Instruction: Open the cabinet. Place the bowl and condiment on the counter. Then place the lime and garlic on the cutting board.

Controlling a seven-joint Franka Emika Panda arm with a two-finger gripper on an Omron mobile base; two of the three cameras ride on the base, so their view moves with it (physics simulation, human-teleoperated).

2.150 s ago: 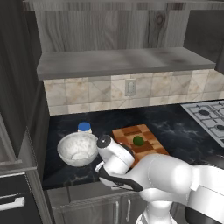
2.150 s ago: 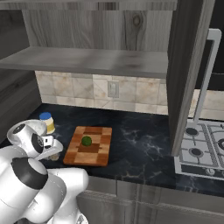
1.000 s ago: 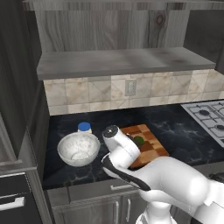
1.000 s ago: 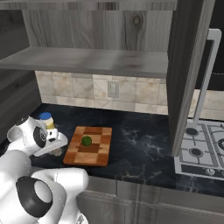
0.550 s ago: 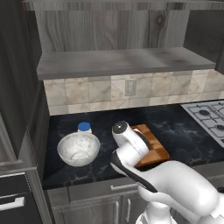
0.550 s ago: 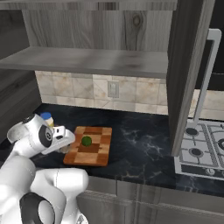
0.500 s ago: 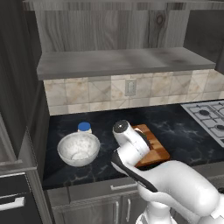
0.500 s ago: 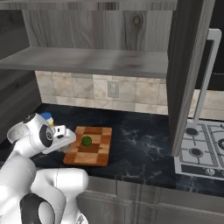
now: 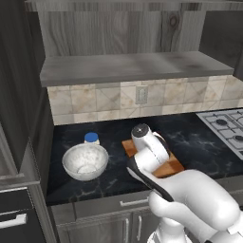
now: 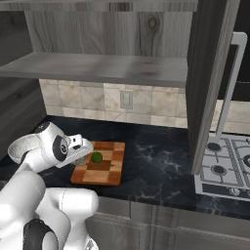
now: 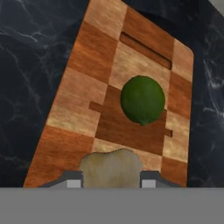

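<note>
Now garlic (image 11: 111, 167) between gripper (image 11: 110, 180) tips.

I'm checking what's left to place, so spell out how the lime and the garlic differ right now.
The lime is smooth and green; the garlic is beige and lumpy. The lime lies free on the cutting board, while the garlic sits between the fingers of the hand, above the board's near end. In the hand view the garlic is cut off at the bottom; the lime shows whole. Both are small and roundish.

black marble counter (image 9: 204, 142) carries the white speckled bowl (image 9: 85, 161), the blue-lidded condiment (image 9: 91, 138) just behind it, and the checkered cutting board (image 10: 105, 168), lime (image 10: 96, 157) on it.
</note>
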